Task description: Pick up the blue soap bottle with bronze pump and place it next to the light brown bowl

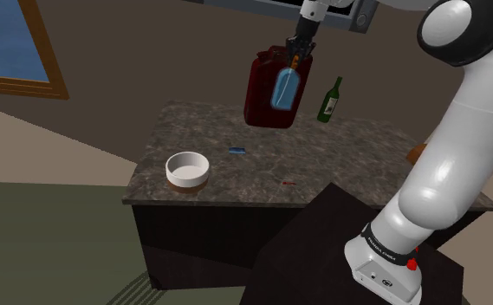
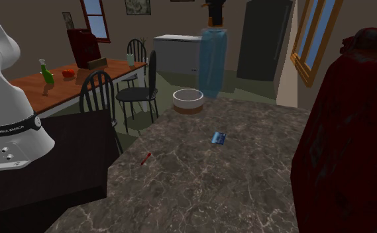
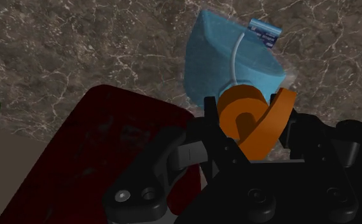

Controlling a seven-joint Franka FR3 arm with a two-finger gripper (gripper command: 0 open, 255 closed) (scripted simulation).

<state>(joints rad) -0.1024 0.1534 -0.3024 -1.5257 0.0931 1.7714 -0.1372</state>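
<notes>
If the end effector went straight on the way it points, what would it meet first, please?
The end effector clasps the blue soap bottle by its orange pump; beyond that, probably the marbled countertop, near the small blue item. Depth is unclear.

One blue soap bottle (image 1: 287,90) is counted; one white bowl (image 1: 188,169); one dark red jug (image 1: 260,95); one green bottle (image 1: 329,100); one small blue packet (image 1: 236,151); one small red stick (image 1: 287,183).
</notes>
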